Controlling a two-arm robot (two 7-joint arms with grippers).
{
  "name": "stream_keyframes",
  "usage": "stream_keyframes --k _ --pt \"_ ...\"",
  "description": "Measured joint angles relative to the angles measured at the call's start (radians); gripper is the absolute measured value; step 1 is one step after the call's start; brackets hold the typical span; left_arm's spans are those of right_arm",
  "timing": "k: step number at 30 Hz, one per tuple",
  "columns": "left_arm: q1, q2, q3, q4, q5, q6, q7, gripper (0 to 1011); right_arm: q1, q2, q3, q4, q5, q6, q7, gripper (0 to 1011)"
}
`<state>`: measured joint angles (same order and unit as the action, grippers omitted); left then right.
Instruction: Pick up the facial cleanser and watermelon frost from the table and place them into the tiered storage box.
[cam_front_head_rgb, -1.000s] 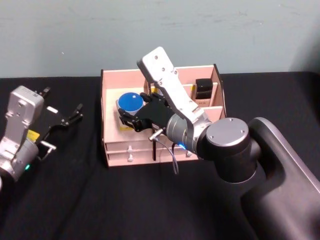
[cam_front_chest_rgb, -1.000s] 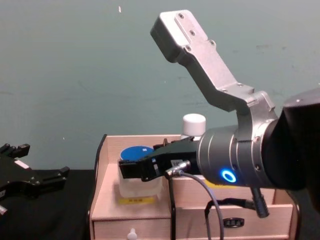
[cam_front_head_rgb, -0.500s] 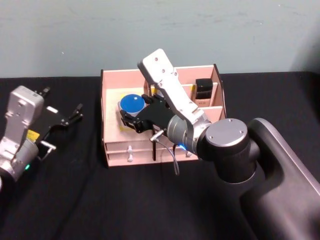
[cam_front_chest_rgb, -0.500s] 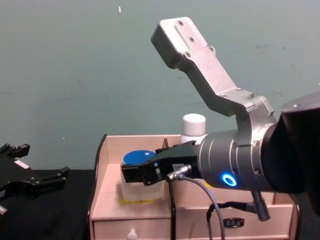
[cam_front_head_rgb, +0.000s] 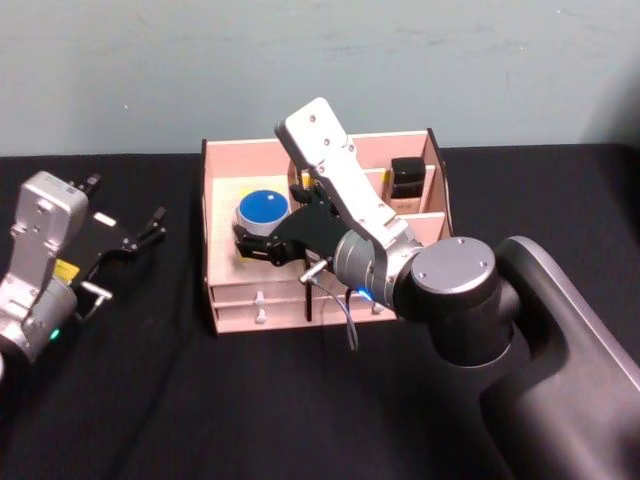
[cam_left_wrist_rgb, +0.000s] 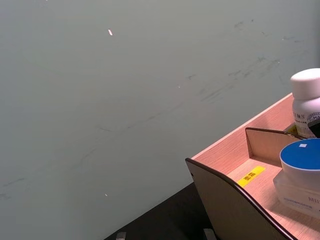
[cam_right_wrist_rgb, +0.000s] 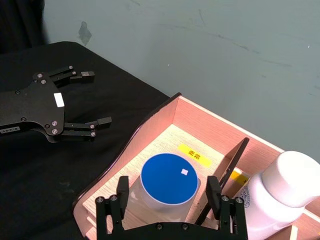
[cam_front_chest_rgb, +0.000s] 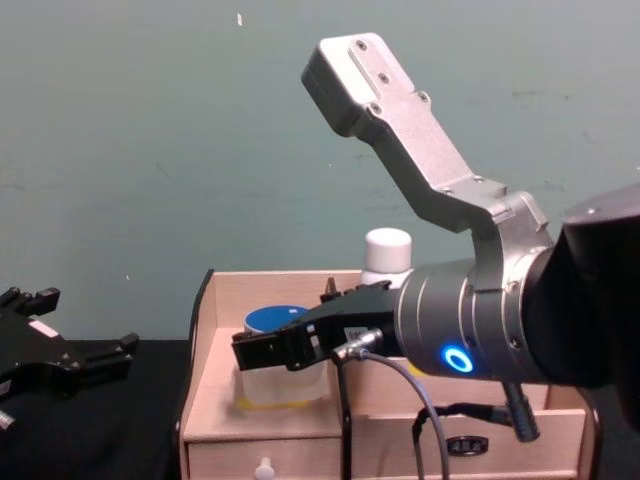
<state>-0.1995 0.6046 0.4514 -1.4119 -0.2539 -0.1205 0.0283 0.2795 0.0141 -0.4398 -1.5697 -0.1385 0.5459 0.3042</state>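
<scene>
The blue-lidded jar (cam_right_wrist_rgb: 168, 186) sits between the box's left wall (cam_right_wrist_rgb: 125, 150) and a dark divider (cam_right_wrist_rgb: 226, 167). A white bottle (cam_right_wrist_rgb: 280, 197) crowds the next compartment. Above stays open.

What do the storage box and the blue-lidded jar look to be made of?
The tiered storage box looks like light unfinished wood or plywood: matte, faint grain, dark cut edges. The jar seems frosted translucent plastic with a smooth blue lid, though glass can't be excluded.

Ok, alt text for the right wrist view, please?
The right tool is open, one finger either side of a blue-lidded jar in the box's left compartment. A white bottle stands behind a divider; the left tool hovers open above the table.
</scene>
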Motion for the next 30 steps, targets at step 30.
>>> stream_keyframes --k 30 --pt "0.0 0.0 0.0 0.0 0.0 0.0 0.0 1001 -0.197 0.099 0.115 -0.291 -0.109 -0.274 -0.154 1000"
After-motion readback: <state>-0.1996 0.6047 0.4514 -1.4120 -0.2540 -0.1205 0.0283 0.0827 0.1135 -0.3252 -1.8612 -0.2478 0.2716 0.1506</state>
